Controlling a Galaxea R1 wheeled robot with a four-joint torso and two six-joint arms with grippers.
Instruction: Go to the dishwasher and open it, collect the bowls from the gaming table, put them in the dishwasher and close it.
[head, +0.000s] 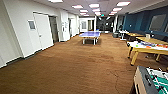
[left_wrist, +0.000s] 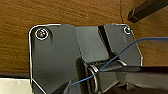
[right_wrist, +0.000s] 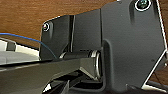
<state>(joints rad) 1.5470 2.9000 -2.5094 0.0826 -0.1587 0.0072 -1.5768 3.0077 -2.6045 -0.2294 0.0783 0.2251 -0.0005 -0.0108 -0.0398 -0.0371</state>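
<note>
The gaming table (head: 150, 51), with a white top and yellow sides and legs, stands at the right of the hall in the head view, a few metres ahead. Small orange and red bowls (head: 150, 46) lie on its top, too blurred to count. The dishwasher is out of view. Both wrist views look past the robot's dark plates onto brown wood grain.
Brown carpet (head: 75, 65) stretches ahead. A blue ping-pong table (head: 90, 35) stands far down the middle. A green foosball table (head: 152, 81) is close at the lower right. White walls and doors (head: 43, 30) run along the left, more tables (head: 136, 35) along the blue right wall.
</note>
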